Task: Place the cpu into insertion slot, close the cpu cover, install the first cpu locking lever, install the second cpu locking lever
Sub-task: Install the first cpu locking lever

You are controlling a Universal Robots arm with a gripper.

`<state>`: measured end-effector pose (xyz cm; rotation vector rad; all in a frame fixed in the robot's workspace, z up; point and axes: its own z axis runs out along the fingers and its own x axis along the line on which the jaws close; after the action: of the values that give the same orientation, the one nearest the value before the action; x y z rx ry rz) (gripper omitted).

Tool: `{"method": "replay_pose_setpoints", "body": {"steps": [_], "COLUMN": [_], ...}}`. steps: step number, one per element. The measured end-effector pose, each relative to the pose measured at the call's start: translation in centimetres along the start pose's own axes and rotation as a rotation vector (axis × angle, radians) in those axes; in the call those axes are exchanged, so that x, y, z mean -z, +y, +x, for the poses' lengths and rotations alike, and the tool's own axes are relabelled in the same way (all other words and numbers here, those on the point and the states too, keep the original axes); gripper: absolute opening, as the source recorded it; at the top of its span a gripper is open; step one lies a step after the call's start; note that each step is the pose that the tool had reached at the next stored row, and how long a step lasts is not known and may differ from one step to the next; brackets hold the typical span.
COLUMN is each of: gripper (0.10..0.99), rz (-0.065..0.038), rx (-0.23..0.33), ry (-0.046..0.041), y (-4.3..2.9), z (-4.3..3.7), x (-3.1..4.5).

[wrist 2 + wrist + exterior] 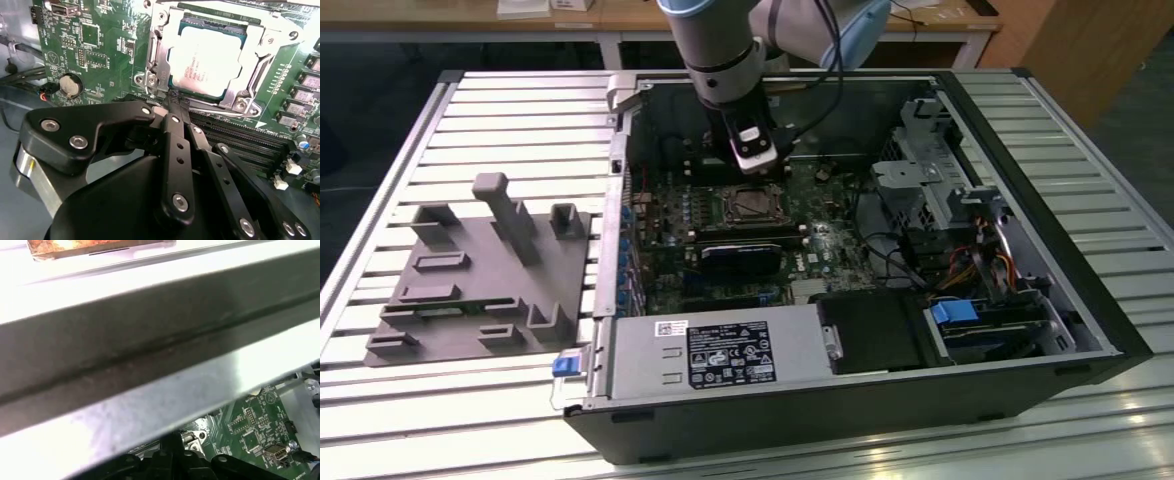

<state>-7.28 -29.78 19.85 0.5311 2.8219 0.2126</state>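
You have the cpu point(207, 62) seated on the motherboard point(95, 45), the cpu cover point(254, 39) down flat around it, and your claw point(176, 100) pinched narrow with nothing seen held, tip just beside the cover's edge: you look to be on the first lever step, which likely calls for a steady, unslipping press.

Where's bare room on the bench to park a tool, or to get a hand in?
Bare: slatted metal table beyond the grey plastic fixture tray, and the slats on the exterior view's right of the open black computer case. Crowded: inside the case, black claw beside the silver-topped square cpu, cables and drive cages alongside.
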Motion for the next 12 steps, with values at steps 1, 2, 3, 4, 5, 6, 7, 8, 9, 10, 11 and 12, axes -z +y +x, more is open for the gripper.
{"method": "replay_pose_setpoints", "body": {"steps": [1, 2, 3, 4, 5, 6, 7, 8, 9, 10, 11, 12], "gripper": [0.102, 0.102, 0.102, 0.102, 0.102, 0.102, 0.102, 0.102, 0.102, 0.102, 0.102, 0.102], "rz": [0.0, 0.0, 0.0, 0.0, 0.0, 0.0, 0.0, 0.0, 0.0, 0.0, 0.0, 0.0], "rx": [0.0, 0.0, 0.0, 0.0, 0.0, 0.0, 0.0, 0.0, 0.0, 0.0, 0.0, 0.0], "ry": [-0.0001, 0.0, 0.0, 0.0, 0.0, 0.0, 0.0, 0.0, 0.0, 0.0, 0.0, -0.0001], "y": [0.02, 0.04, 0.05, 0.07, 0.08, 0.1, 0.12, 0.14, 0.15, 0.17, 0.18, 0.18], "z": [-0.02, -0.05, -0.06, -0.08, -0.1, -0.12, -0.14, -0.16, -0.19, -0.21, -0.22, -0.22], "x": [0.1, 0.19, 0.27, 0.33, 0.41, 0.49, 0.59, 0.69, 0.78, 0.87, 0.91, 0.92]}}
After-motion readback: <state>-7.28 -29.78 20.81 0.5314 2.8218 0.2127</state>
